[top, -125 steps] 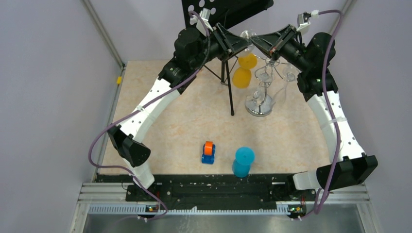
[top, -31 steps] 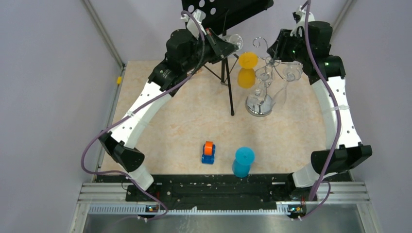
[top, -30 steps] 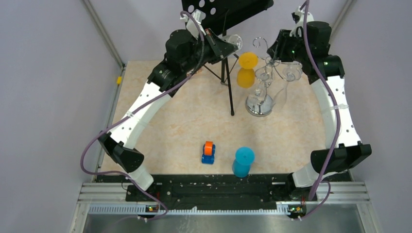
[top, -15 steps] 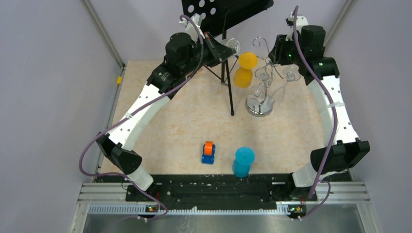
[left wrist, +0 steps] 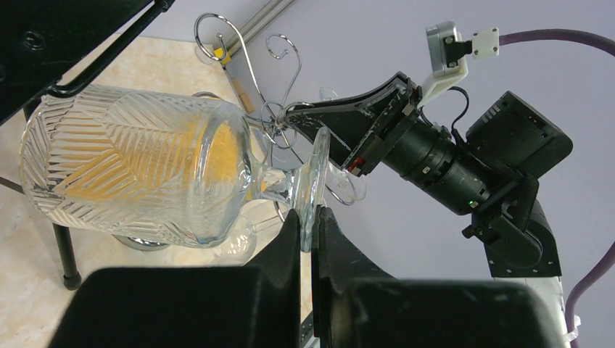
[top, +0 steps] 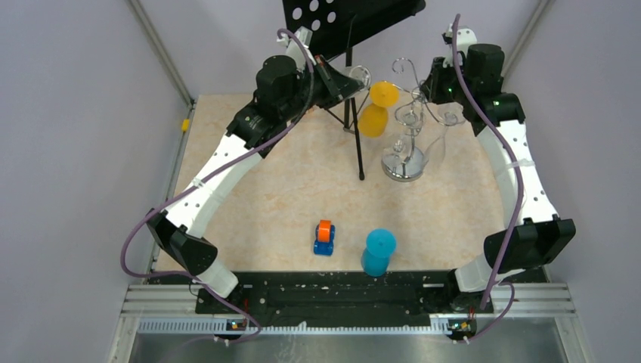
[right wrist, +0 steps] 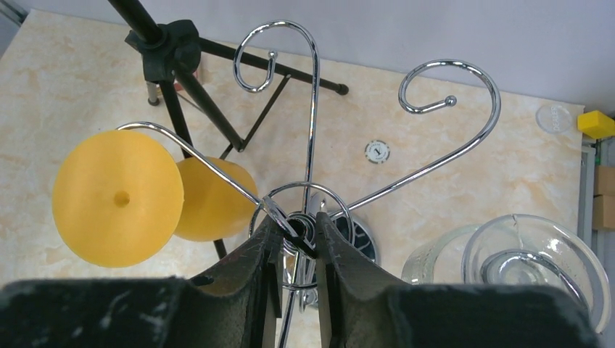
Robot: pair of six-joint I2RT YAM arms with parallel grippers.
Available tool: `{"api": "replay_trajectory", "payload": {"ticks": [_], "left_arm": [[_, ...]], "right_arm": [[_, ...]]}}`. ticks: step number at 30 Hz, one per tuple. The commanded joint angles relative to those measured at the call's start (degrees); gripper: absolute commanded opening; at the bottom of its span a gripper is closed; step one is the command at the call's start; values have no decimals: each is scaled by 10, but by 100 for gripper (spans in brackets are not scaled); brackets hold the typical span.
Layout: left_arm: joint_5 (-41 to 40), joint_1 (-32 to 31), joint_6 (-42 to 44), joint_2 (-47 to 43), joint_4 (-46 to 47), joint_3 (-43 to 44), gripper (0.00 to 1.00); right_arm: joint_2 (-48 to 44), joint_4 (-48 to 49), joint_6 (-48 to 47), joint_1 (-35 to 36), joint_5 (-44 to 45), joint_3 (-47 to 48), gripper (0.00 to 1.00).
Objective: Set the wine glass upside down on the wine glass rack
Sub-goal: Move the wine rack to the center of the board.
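Beige marbled surface (top: 264, 204) seen from above, with both my arms extended to its far side. A black music stand (top: 348, 19) rises at 12 o'clock. The chrome wine glass rack (top: 403, 162) stands at 1 o'clock, its domed base on the surface and its hook arms curling out from a central hub. My right hand (right wrist: 296, 235) is clenched on that hub, one finger against each side.

The wine glass (left wrist: 138, 170), clear with a cut leaf pattern, is off the rack. It lies on its side in the air just beside the hub. In the left wrist view its bowl points to 9 o'clock, and my left hand (left wrist: 308, 239) is clamped on the edge of its foot.

A yellow wine glass (right wrist: 101, 203) hangs upside down from a hook arm at the hub's 9 o'clock, and a clear glass (right wrist: 537, 268) hangs at 4 o'clock. Near my bases a blue cup (top: 378, 252) stands at 6 o'clock, with a small blue-and-orange object (top: 324, 237) just at its 9 o'clock.
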Motion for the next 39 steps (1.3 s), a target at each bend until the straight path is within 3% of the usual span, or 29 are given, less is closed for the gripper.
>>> {"api": "replay_trajectory", "payload": {"ticks": [1, 8, 20, 39], "left_arm": [[2, 4, -4, -35, 66, 4, 0], [13, 5, -13, -29, 69, 4, 0], [13, 5, -25, -29, 67, 1, 0], [7, 5, -27, -32, 60, 2, 0]], "right_arm": [[-31, 43, -10, -2, -9, -21, 6], [-52, 56, -10, -1, -9, -40, 0], [-91, 43, -48, -1, -48, -54, 0], [-118, 9, -18, -13, -104, -29, 0]]}}
